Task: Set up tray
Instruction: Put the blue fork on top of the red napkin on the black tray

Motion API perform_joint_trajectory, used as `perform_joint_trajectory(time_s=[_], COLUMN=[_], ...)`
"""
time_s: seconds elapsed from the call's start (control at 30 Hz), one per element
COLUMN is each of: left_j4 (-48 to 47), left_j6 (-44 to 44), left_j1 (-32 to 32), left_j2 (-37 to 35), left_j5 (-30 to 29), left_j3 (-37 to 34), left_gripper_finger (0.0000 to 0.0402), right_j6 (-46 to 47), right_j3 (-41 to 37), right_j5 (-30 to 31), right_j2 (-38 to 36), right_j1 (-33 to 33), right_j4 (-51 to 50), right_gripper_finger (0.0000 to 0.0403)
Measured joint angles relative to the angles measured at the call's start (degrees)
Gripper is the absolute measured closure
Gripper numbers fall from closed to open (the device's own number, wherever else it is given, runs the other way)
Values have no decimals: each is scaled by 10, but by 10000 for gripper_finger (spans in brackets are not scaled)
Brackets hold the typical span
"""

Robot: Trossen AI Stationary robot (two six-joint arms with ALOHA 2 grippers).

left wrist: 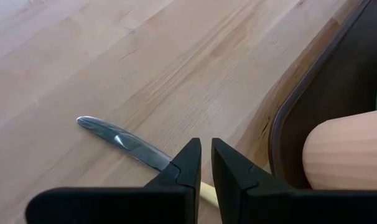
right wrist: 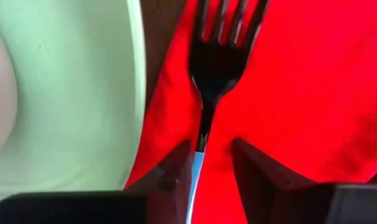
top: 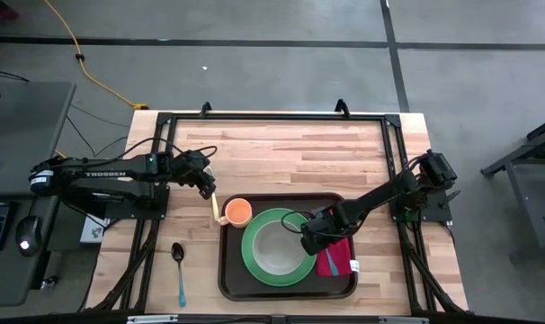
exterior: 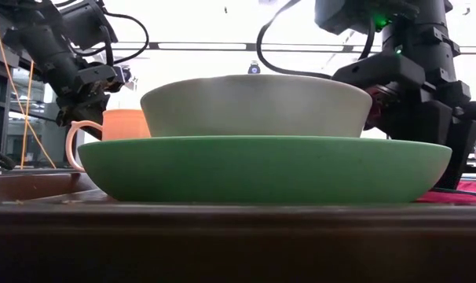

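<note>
From my station the tray (top: pixel 232 274) sat at the near edge of the table (top: pixel 299 153), carrying a green plate (top: pixel 254 261) with a pale bowl (exterior: pixel 254 102) on it, an orange cup (top: pixel 238 212) and a magenta napkin (top: pixel 340 261); my right hand (right wrist: pixel 210 165) hung over the napkin, fingers slightly apart either side of a fork (right wrist: pixel 216 62), seemingly not gripping it; my left hand (left wrist: pixel 206 165) was just beside the tray's left rim, fingers nearly together over a knife (left wrist: pixel 123 144), whether pinching its handle I could not tell; a blue-handled spoon (top: pixel 179 270) lay on the table left of the tray.
</note>
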Motion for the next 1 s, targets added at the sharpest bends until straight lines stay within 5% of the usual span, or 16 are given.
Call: perform_joint_trajectory(time_s=[0.53, 1.0], left_j4=[-5, -6], left_j6=[0, 0], left_j1=[0, 0], left_j2=[0, 0], left_j5=[0, -5], left_j3=[0, 0], left_gripper_finger=[334, 334], right_j6=[36, 52], right_j3=[0, 0], right_j5=[6, -1], right_j2=[1, 1], right_j1=[0, 0], right_j4=[-5, -24], right_gripper_finger=[366, 379])
